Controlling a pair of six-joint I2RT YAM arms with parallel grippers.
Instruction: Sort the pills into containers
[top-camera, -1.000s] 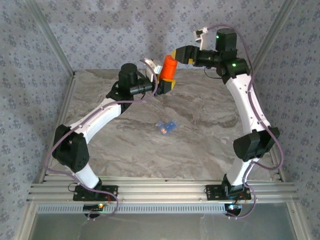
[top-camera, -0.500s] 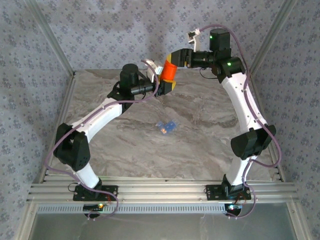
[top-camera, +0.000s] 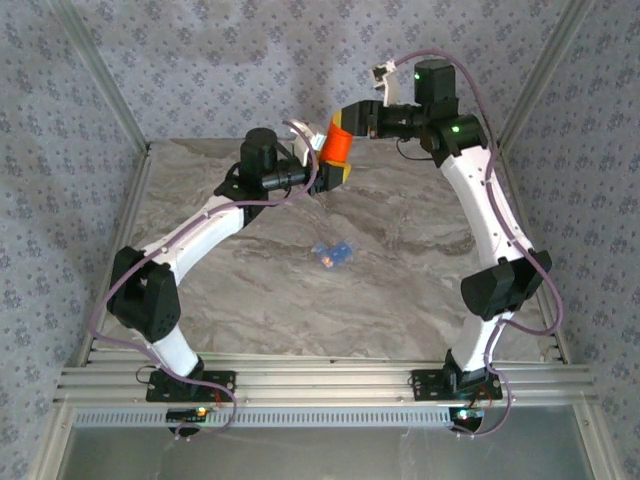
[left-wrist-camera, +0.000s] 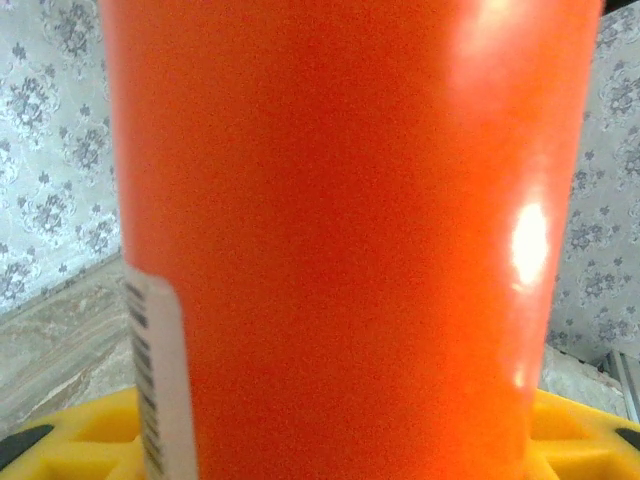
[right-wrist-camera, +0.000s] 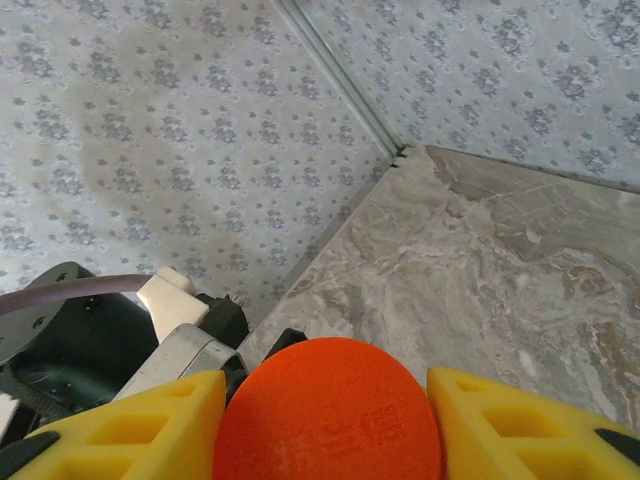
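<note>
My left gripper (top-camera: 334, 170) is shut on the lower body of the orange bottle (top-camera: 338, 143) and holds it upright above the far part of the table. In the left wrist view the bottle (left-wrist-camera: 340, 230) has a white label strip, with yellow fingers (left-wrist-camera: 80, 440) on both sides. My right gripper (top-camera: 345, 120) reaches in from the right at the bottle's top. Its yellow fingers (right-wrist-camera: 150, 425) press the orange cap (right-wrist-camera: 330, 410) from both sides. The containers, a small translucent blue pill box (top-camera: 338, 249), lie mid-table with a small orange pill (top-camera: 326, 261) beside them.
The marbled table (top-camera: 400, 290) is walled by patterned panels on the left, back and right. The left arm's wrist (right-wrist-camera: 90, 340) sits just behind the cap in the right wrist view. Both arm bases stand at the near edge.
The right gripper has moved left onto the bottle's cap and its jaws have narrowed around it. The left arm and bottle have stayed in place.
</note>
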